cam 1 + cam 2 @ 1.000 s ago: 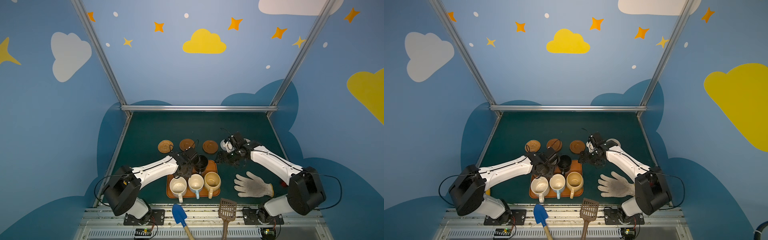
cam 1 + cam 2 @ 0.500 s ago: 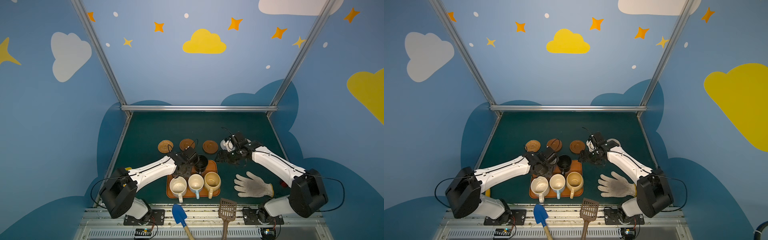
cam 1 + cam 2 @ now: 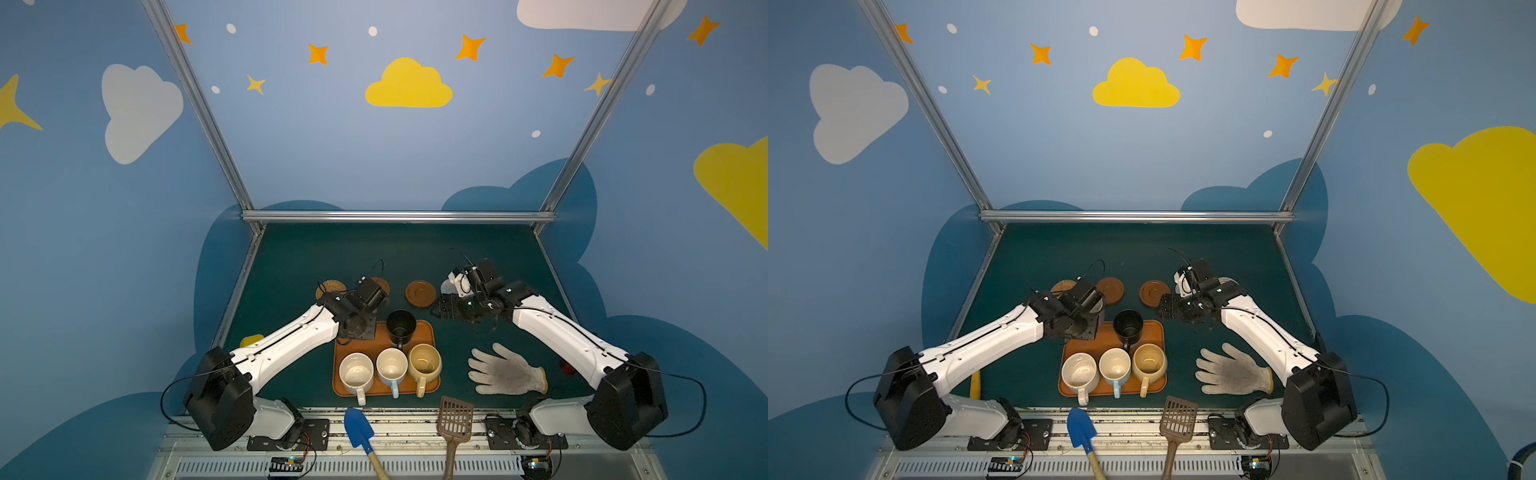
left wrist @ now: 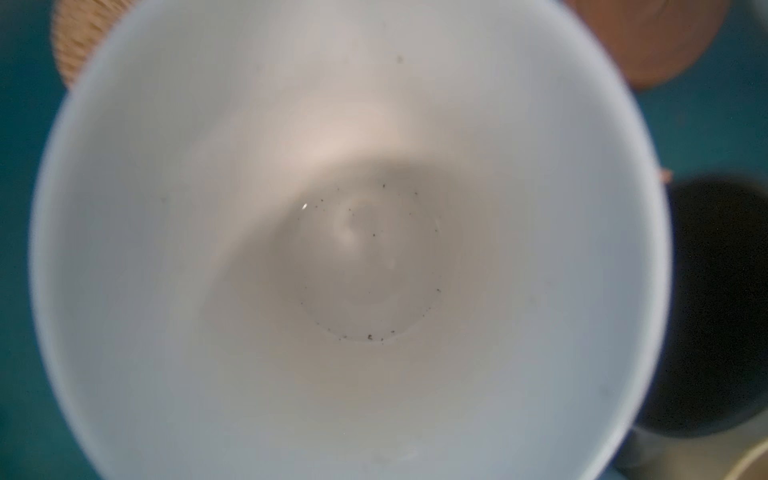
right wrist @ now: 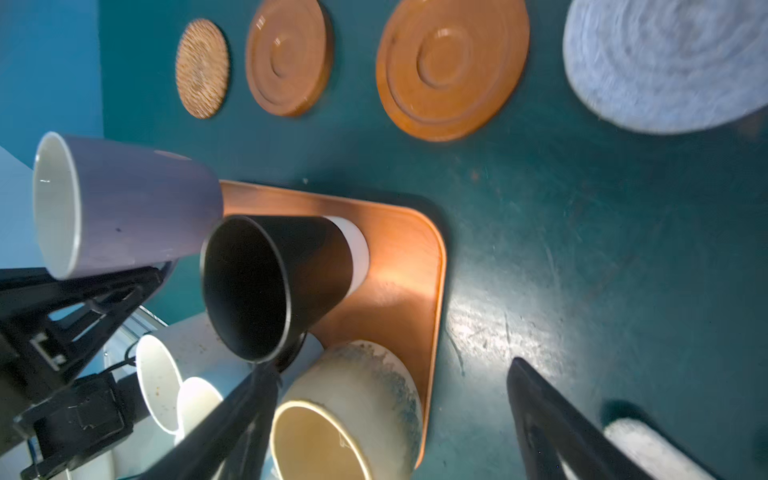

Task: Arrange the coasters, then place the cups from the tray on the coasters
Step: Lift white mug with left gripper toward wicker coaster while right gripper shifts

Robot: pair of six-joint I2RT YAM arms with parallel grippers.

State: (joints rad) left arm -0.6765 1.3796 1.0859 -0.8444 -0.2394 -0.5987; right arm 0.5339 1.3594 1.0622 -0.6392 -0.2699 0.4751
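My left gripper (image 3: 365, 309) is shut on the lilac cup (image 5: 124, 203) and holds it upright above the tray's far left corner; the cup's pale inside (image 4: 365, 257) fills the left wrist view and hides the fingers. The black cup (image 3: 401, 326), cream-white speckled cup (image 3: 356, 372), pale blue cup (image 3: 391, 368) and tan cup (image 3: 424, 363) stand on the tray (image 3: 424, 332). Behind it lie the rattan coaster (image 5: 202, 68), two wooden coasters (image 5: 289, 56) (image 5: 451, 66) and the grey-white rope coaster (image 5: 669, 62). My right gripper (image 3: 440, 309) hangs open by the tray's far right corner, holding nothing.
A white work glove (image 3: 505, 370) lies right of the tray. A blue trowel (image 3: 359, 432) and a brown slotted scoop (image 3: 455, 419) rest at the front edge. A yellow object (image 3: 251, 340) sits under the left arm. Blue walls close three sides.
The left gripper has shifted a little to the left and towards the back with the lilac cup. The right arm has hardly moved.
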